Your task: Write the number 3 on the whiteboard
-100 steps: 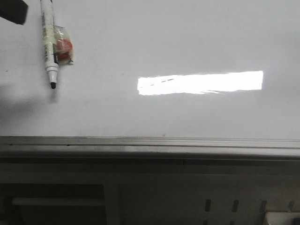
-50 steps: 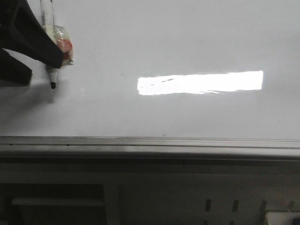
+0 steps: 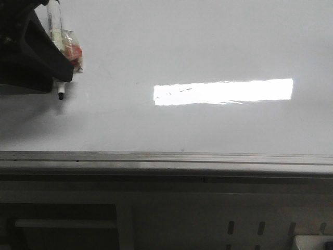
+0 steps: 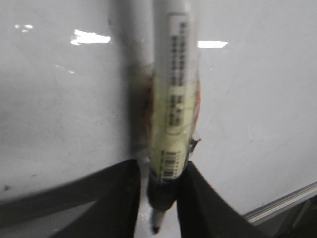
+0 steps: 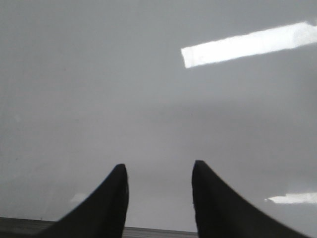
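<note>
A: Position of marker pen (image 3: 56, 31) relative to whiteboard (image 3: 208, 125)?

B: Lying flat on the whiteboard surface, far from the grey metal edge strip (image 3: 166, 156), well off to one side of the bright rectangular light reflection (image 3: 222, 91). Black tip (image 3: 61, 96) pointing toward the edge strip. Small clear wrapper with an orange-red patch (image 3: 73, 52) touching the barrel on the side nearer the reflection.

A: Left gripper (image 4: 157, 198) state?

B: Positioned over the pen's tip end. In the left wrist view, two dark fingers (image 4: 116, 198) flanking the barrel just above the black tip — pressed close against both sides of the pen (image 4: 171, 99). Closed around the marker, by the look of the contact. In the front view, dark gripper body (image 3: 28, 57) covering part of the barrel, tip showing just past it.

A: Right gripper (image 5: 158, 198) state?

B: Hovering over bare whiteboard surface (image 5: 148, 99), nothing between the fingers (image 5: 111, 203). Jaws apart, clear gap visible. Light reflection (image 5: 247, 44) well ahead of the fingertips.

A: Number 3 on the whiteboard?

B: No drawn stroke discernible in any view — only faint smudges and small dark specks within the reflection. Board surface otherwise glossy white.
</note>
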You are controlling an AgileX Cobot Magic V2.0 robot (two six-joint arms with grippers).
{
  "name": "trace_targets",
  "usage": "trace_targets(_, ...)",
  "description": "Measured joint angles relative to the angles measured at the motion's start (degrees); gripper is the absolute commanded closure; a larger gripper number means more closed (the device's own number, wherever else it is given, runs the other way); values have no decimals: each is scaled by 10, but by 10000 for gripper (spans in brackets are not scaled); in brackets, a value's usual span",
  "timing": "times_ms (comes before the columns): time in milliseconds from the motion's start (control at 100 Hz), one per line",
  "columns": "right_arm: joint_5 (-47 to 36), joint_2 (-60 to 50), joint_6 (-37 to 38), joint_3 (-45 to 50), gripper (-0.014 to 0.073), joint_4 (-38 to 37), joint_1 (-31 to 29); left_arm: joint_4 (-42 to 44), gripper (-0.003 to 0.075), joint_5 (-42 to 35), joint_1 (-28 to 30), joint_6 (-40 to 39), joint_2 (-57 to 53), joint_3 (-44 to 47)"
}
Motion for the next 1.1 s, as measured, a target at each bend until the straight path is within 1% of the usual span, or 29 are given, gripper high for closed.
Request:
trace_targets(20, 0, 0, 0, 0, 320, 0, 0, 0, 742, 0, 0, 0, 1, 0)
trace_targets(90, 0, 0, -2, 0, 320, 4, 0, -2, 741, 2, -1, 0, 2, 0)
trace_targets(160, 1, 0, -16, -1, 320, 26, 0, -2, 741, 8, -1, 0, 2, -2)
trace_targets(250, 15, 3, -89, -17, 320, 88, 0, -1, 741, 31, -1, 23, 1, -15)
trace_targets(300, 29, 10, -145, -34, 319, 134, 0, 5, 741, 50, -6, 59, 1, -23)
trace_targets(360, 57, 29, -219, -55, 319, 195, 0, 12, 741, 82, -18, 121, -4, -36)
trace_targets(470, 114, 87, -345, -104, 319, 284, 0, 15, 741, 138, -67, 245, -23, -76)
trace_targets(590, 139, 142, -451, -144, 299, 343, 20, 42, 741, 176, -133, 357, -36, -116)
trace_targets(660, 148, 164, -499, -160, 265, 356, 36, 77, 741, 184, -175, 397, -40, -133)
trace_targets(770, 158, 192, -525, -170, 214, 357, 75, 142, 741, 182, -236, 420, -40, -145)
trace_targets(880, 174, 217, -532, -171, 205, 349, 118, 203, 741, 171, -281, 428, -40, -147)
trace_targets(980, 178, 243, -535, -172, 205, 347, 154, 229, 741, 160, -300, 430, -40, -147)
trace_targets(1100, 179, 270, -549, -189, 205, 346, 182, 239, 741, 156, -304, 431, -40, -147)
